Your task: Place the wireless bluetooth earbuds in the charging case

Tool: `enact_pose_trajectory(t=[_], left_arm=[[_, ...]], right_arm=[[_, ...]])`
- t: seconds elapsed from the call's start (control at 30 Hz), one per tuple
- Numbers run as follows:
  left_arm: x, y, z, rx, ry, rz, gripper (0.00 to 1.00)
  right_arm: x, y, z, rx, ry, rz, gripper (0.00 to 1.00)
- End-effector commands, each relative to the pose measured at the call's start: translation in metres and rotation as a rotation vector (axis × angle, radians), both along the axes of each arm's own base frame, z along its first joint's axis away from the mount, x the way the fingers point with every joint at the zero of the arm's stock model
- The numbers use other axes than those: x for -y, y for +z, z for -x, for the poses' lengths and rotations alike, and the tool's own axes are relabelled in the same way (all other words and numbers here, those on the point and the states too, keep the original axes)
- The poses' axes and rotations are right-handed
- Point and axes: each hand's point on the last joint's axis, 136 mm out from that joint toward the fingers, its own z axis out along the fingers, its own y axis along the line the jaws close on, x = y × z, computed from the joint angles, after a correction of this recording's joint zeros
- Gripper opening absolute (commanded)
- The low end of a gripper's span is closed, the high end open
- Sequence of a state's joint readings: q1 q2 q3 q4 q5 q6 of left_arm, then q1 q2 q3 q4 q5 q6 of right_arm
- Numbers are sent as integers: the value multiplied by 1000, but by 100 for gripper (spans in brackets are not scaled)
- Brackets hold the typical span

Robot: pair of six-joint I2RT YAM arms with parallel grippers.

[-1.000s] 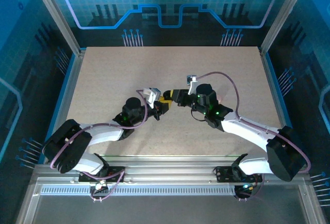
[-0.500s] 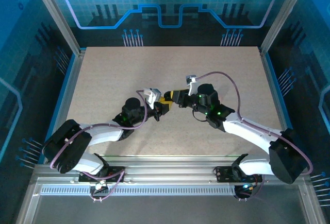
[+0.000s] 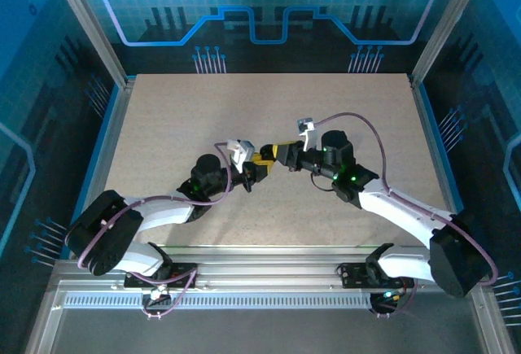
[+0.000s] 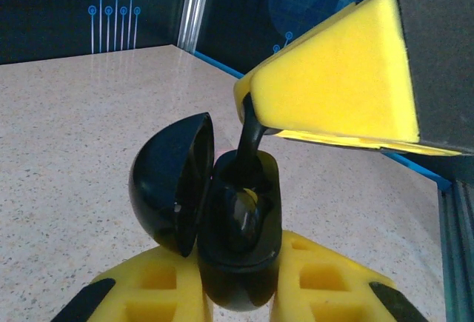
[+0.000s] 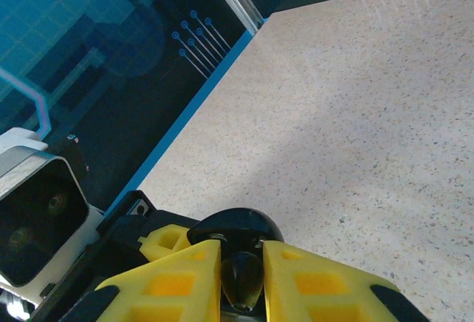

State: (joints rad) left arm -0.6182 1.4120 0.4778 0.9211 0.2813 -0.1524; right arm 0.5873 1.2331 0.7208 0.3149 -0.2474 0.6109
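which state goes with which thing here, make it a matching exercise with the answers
Things
1. small glossy black earbud
2. round black charging case body
3. domed black case lid
4. speckled beige table

States
A. swung open to one side
B. pinched between the yellow fingers of the right gripper
C. lying under both arms
D. clamped between the yellow fingers of the left gripper

Pairs: 1-B, 2-D, 3-A, 4-C
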Motion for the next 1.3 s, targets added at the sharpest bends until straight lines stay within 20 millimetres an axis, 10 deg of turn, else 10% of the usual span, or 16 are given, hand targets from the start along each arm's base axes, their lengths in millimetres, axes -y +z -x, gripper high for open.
enact_pose_trajectory(t=[0.0,1.27], left_arm=[[3,29,8,103,-43,31,14],[-2,21,14,255,-65,-183,15]], right_arm=[[-1,-2,11,-7,75,6,21],[-5,17,27,18,240,-3,21]])
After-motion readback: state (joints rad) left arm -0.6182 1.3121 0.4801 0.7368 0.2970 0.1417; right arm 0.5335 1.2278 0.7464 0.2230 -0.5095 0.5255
